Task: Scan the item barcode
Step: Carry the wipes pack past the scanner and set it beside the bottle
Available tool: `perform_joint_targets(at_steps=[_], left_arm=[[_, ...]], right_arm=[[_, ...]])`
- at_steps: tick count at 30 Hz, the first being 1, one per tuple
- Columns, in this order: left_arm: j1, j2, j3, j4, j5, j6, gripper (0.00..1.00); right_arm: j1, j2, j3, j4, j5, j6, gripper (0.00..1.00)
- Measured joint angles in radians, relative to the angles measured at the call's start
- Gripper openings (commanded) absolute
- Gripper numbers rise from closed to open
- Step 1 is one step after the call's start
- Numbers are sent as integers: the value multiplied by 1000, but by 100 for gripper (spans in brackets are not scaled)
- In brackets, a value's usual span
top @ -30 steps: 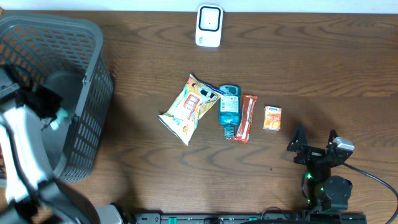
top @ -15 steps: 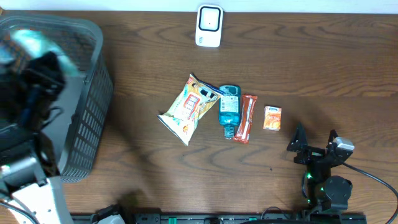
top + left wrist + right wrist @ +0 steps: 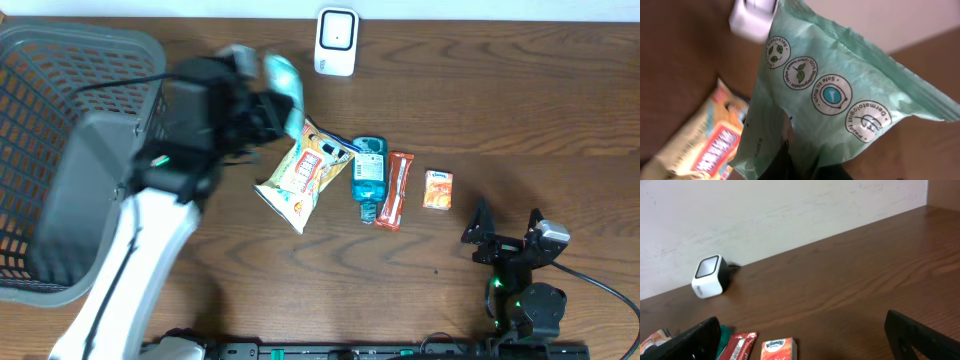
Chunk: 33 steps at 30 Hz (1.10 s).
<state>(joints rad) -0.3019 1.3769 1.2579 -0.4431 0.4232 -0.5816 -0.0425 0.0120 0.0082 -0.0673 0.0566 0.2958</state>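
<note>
Your dark wood bench [image 3: 500,110] meets a pale wall [image 3: 790,210] at its far edge. Left hand [image 3: 268,108] clenches the green pack [image 3: 840,95] near the far edge, long axis toward the scanner [image 3: 336,42]. Right hand [image 3: 505,232] released, near edge.

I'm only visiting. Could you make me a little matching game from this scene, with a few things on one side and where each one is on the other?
Things:
1. green pouch
2. white scanner
3. grey basket
4. orange tissue box

Places:
A. at the table's far edge, by the wall
B. at the table's left end
C. held in the left end effector
D. rightmost in the row of items

Pairs: 1-C, 2-A, 3-B, 4-D
</note>
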Motion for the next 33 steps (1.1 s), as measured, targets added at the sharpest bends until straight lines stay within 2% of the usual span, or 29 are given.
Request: perform_joint_targets(at_steps=[8, 19, 20, 22, 24, 25, 26, 33], left_arm=[[-167, 308, 0, -4, -27, 3, 7], [-254, 478, 0, -154, -123, 6, 9], [-254, 480, 0, -166, -135, 6, 22], [-254, 480, 0, -182, -152, 3, 31], [-254, 480, 0, -187, -164, 5, 45], [-254, 480, 0, -188, -167, 10, 58], [-254, 480, 0, -189, -169, 5, 64], [-254, 480, 0, -190, -151, -17, 65]], right_arm=[[0, 0, 0, 0, 0, 0, 99], [0, 0, 0, 0, 0, 0, 99], [0, 0, 0, 0, 0, 0, 99], [0, 0, 0, 0, 0, 0, 99], [0, 0, 0, 0, 0, 0, 99], [0, 0, 0, 0, 0, 0, 99], [0, 0, 0, 0, 0, 0, 99], [0, 0, 0, 0, 0, 0, 99]])
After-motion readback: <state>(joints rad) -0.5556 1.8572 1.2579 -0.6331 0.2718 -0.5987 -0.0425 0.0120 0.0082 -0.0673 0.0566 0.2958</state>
